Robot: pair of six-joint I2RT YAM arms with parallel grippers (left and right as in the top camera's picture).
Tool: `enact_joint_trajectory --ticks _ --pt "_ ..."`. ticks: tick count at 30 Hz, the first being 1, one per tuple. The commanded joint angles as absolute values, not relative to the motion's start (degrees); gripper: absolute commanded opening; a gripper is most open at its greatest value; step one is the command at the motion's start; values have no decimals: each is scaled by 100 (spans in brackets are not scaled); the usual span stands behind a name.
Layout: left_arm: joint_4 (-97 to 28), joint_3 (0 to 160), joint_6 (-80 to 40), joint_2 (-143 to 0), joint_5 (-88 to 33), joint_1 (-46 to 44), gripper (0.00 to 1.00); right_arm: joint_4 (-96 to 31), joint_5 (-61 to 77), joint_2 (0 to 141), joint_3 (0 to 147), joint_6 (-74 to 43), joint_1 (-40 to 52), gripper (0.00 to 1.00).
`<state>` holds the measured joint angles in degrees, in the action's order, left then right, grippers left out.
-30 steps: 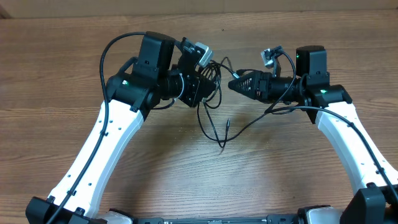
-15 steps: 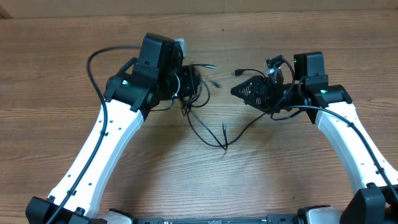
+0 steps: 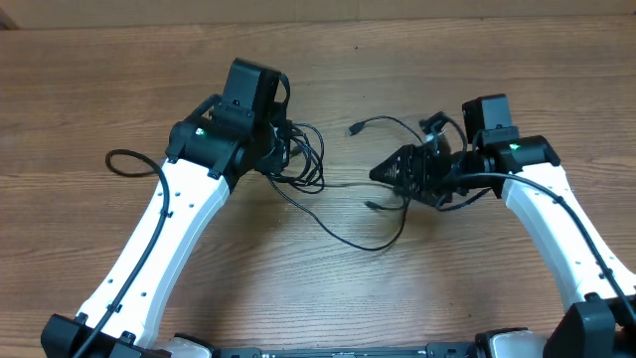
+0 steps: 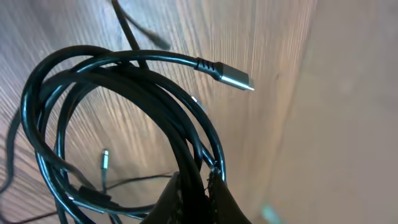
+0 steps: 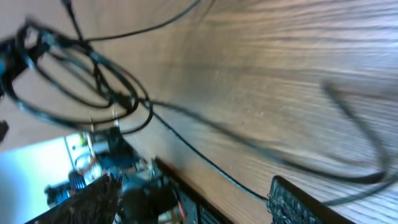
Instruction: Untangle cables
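Cables [image 4: 155, 58] have sagged lower across the worktop [image 3: 119, 60] since a second back; they're light and floppy, left tool [image 4: 196, 180] clenched on them, right tool [image 3: 386, 173] gaping empty, so I'd grab right by a plug [image 4: 235, 77].

Robotics lab, it seems: two white arms [image 3: 164, 234] at a wood table [image 3: 328, 308], with wired electronics [image 5: 93, 158] cluttered beyond its edge, ahead of the right gripper [image 3: 383, 172].

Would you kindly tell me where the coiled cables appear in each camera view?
Overhead: the coil sits just left of centre, beside the left arm's tip.
Left wrist: the coil fills the left and middle, in big loops running to the bottom edge.
Right wrist: the coil is at upper left, blurred.
Shared landmark: the wooden table under it.
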<state>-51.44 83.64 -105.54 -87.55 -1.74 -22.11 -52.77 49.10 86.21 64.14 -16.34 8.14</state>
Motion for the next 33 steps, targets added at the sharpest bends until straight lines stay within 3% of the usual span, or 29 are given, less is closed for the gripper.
enact_joint_trajectory --ticks 1,5,8,12,23,31,33 --pt "-5142 8453 -11876 -8689 54 -2213 5 -5221 5061 8591 6407 -1146 1155 75" --pt "-5290 8453 -11627 -8689 36 -2215 4 -4692 4392 8591 6407 -1149 1509 76" --pt "-5358 8453 -10486 -8689 38 -2215 5 -3940 3439 8591 6407 -1431 1750 76" --pt "-5356 8453 -9767 -8689 -62 -2215 4 -3323 3452 8591 6407 -1922 1839 75" --pt "-5216 8453 -9347 -8689 -1059 -2215 5 -2816 3365 8591 6407 -1931 2436 68" --pt "-5006 8453 -8936 -8689 -1885 -2215 4 -2661 2615 8591 6407 -1931 2480 34" --pt "-4987 8453 -8807 -8689 -2018 -2215 5 -2720 2174 8591 6407 -1931 2480 22"
